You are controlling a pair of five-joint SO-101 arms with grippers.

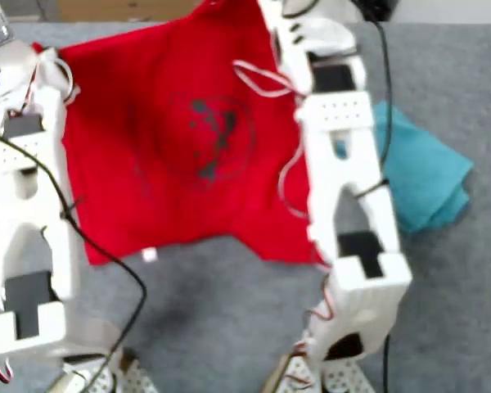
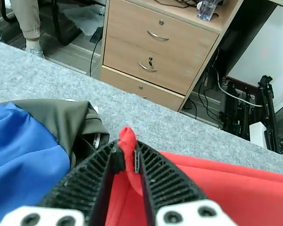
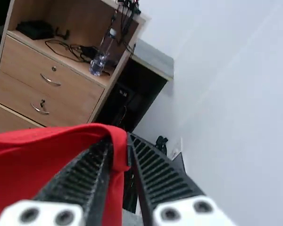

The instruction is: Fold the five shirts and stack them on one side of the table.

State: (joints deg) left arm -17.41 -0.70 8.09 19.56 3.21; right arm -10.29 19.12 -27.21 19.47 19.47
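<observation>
Red shirt is held up by its far edge, with only its near part resting on the grey table, print side up, between the two arms. Left gripper is clamped on a bunched bit of the red shirt's edge, with a small nub of fabric sticking out past the fingertips. Right gripper is pinching the red fabric too: cloth is folded over one finger and caught between both, and this side looks raised off the table, with wall and furniture behind it rather than tabletop. In the high view the left arm runs along one side edge of the shirt and the right arm along the other. The left fingertips are smeared there and the right ones are out of view, so the exact grip points can't be read from above. Teal shirt sits folded on the table just outside the right arm, apart from the red one. Blue shirt lies beside the left gripper, with a dark olive garment, probably another shirt, touching it. Wooden drawer cabinet stands beyond the table's far edge.
</observation>
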